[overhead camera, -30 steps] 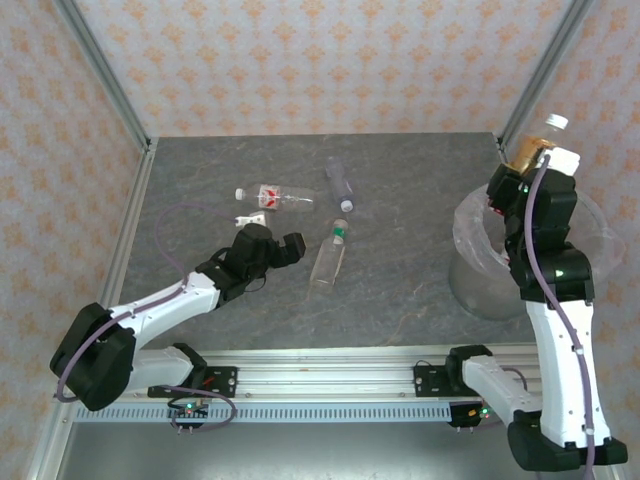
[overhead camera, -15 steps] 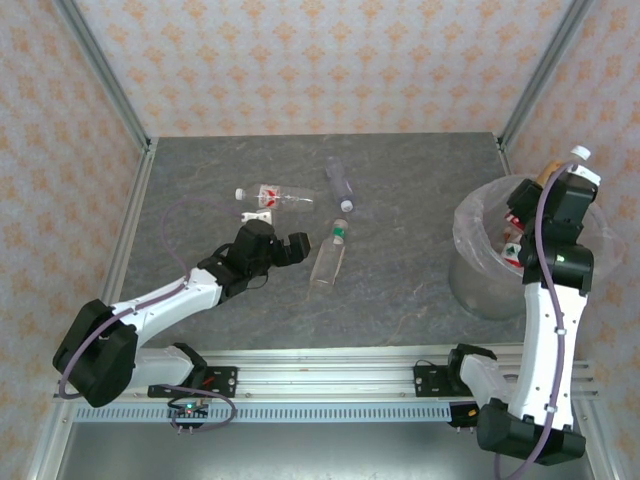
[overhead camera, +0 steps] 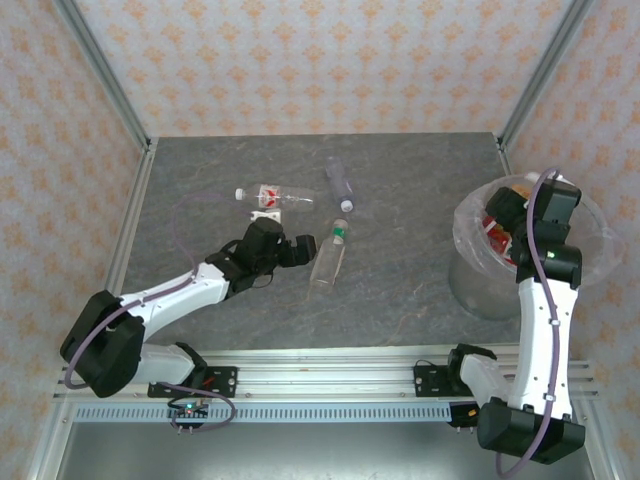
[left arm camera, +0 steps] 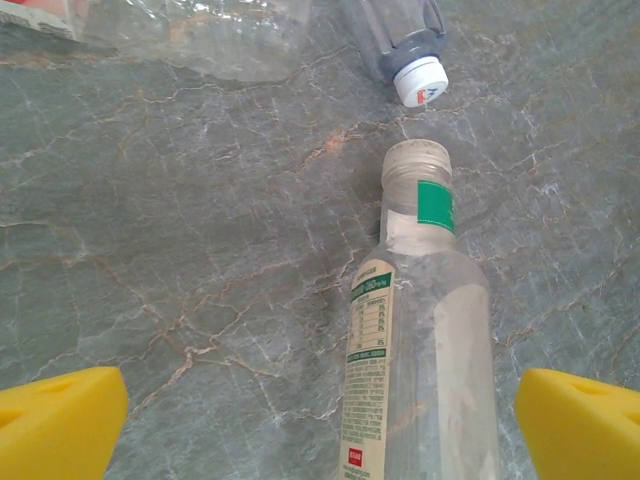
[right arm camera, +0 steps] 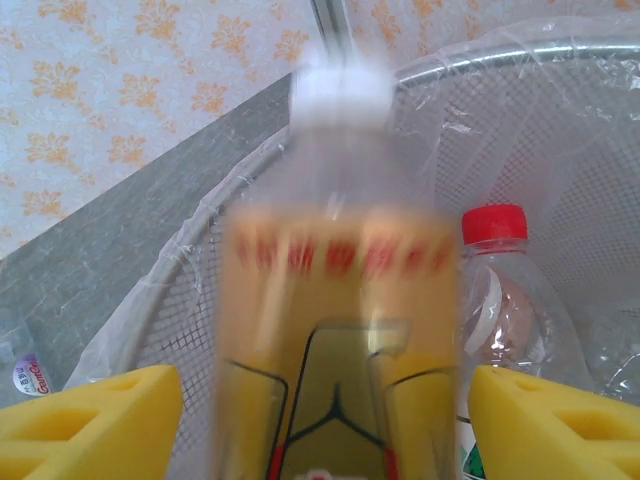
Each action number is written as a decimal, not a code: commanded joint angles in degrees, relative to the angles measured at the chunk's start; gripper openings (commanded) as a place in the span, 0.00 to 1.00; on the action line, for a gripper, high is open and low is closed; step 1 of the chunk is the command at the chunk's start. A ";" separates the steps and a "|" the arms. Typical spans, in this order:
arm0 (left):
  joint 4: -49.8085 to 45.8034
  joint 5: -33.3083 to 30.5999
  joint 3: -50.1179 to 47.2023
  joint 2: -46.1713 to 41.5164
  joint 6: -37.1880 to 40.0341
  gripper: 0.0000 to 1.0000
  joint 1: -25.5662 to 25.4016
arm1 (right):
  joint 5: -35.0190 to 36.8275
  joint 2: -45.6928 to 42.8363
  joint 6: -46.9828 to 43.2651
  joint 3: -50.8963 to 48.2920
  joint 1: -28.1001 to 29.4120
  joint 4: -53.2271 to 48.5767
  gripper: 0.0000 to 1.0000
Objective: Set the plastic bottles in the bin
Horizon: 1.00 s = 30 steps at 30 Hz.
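Three plastic bottles lie on the table: a red-and-white labelled one (overhead camera: 272,194), a dark one (overhead camera: 341,184) and a green-banded one (overhead camera: 328,258). My left gripper (overhead camera: 291,250) is open and low, its yellow fingers (left arm camera: 60,420) above and left of the green-banded bottle (left arm camera: 420,330) without touching it. My right gripper (overhead camera: 512,212) hangs over the bin (overhead camera: 480,285). It is open: the orange-labelled bottle (right arm camera: 340,330), white cap up, is blurred between the fingers (right arm camera: 90,420) with gaps on both sides. A red-capped bottle (right arm camera: 495,290) lies inside the bin (right arm camera: 560,150).
Beyond the green-banded bottle sit the dark bottle's white cap (left arm camera: 420,80) and a crushed clear bottle (left arm camera: 200,35). Patterned walls and metal posts close in the table; the bin stands at its right edge.
The right arm swung down from high above the bin to its mouth, and the orange-labelled bottle now sits loose between the spread fingers. The left gripper crept right, up to the green-banded bottle.
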 commanded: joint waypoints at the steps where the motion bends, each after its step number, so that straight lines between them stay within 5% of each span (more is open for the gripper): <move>1: -1.95 0.16 2.53 0.81 1.85 1.00 -1.28 | -0.31 -1.42 0.66 0.59 -0.33 0.60 0.78; 11: -5.52 -3.62 6.12 3.73 4.71 1.00 -5.32 | -0.84 -2.39 2.28 2.01 -0.30 0.43 0.86; 17: -9.58 -8.29 8.86 5.88 4.99 1.00 -8.20 | -4.49 -2.65 4.03 3.33 -0.16 0.45 0.99; 30: -19.30 -15.05 16.51 13.51 1.81 1.00 -15.13 | -9.92 -2.87 7.76 5.85 6.58 3.12 0.99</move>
